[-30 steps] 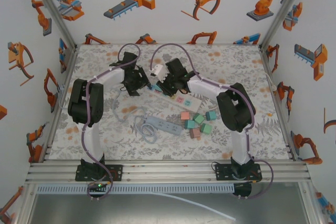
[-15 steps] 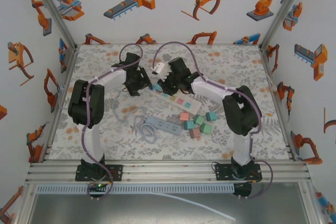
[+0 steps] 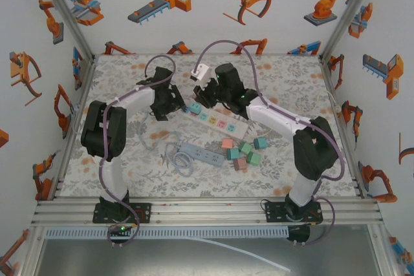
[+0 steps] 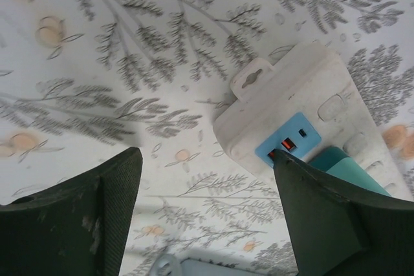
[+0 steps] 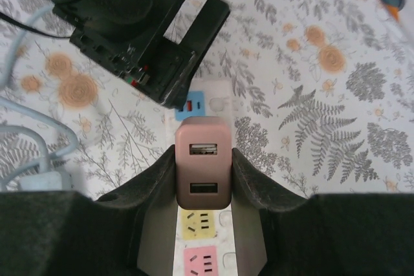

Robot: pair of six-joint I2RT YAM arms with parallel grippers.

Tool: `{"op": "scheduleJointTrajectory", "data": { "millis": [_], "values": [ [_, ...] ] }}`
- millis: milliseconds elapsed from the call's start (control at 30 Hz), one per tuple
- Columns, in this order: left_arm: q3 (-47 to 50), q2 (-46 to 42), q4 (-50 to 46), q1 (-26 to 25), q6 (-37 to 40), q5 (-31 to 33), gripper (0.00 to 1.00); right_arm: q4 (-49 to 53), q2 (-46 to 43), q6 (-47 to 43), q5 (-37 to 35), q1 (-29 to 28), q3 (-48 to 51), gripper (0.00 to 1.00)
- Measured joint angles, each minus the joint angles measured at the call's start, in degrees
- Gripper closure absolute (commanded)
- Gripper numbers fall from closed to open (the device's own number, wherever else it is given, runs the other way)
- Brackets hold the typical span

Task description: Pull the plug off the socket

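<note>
A pink plug (image 5: 203,163) with two dark slots sits clamped between the pads of my right gripper (image 5: 203,154), clear above the white power strip (image 5: 204,237), whose yellow and pink sockets show below it. In the top view the right gripper (image 3: 206,81) holds the plug (image 3: 200,72) lifted over the strip's (image 3: 217,119) left end. My left gripper (image 3: 172,103) is open at that end of the strip. Its right finger (image 4: 323,211) rests at the strip's (image 4: 291,108) blue switch panel, and its left finger (image 4: 97,218) is over bare table.
A grey-blue power strip (image 3: 202,154) with a coiled cable (image 3: 173,156) lies nearer the bases. Several pink and green blocks (image 3: 243,150) are scattered right of it. My left gripper's body (image 5: 145,46) is close ahead of the plug. Walls enclose the patterned table.
My right gripper has risen and moved back with the plug, which has come up off the white strip. The left gripper has stayed at the strip's end.
</note>
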State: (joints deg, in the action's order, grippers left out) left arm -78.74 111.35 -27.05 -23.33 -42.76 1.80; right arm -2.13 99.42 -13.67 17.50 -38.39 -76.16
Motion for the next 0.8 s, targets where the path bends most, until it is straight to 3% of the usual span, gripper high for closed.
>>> {"op": "scheduleJointTrajectory", "data": {
  "millis": [100,367,567,700,800],
  "values": [
    [0.5,-3.4,-1.7,0.1,1.6,0.8,0.17,-2.3,-3.9,3.3,-1.1,0.0,1.6,0.94],
    [1.0,-22.3,0.1,0.1,9.6,1.4,0.07,-10.1,-15.5,16.3,-8.1,1.0,9.1,0.94],
    [9.3,-39.0,4.2,0.1,19.9,-0.2,0.05,-13.1,-25.4,28.5,-15.4,3.7,18.3,0.96],
    [15.0,-47.6,5.3,0.1,28.8,-5.4,0.0,-13.6,-31.5,35.3,-18.1,4.8,24.0,0.97],
    [18.8,-53.8,5.6,0.1,36.2,-12.7,0.03,-12.7,-35.0,39.9,-18.7,4.8,27.3,0.96]
  ]
}}
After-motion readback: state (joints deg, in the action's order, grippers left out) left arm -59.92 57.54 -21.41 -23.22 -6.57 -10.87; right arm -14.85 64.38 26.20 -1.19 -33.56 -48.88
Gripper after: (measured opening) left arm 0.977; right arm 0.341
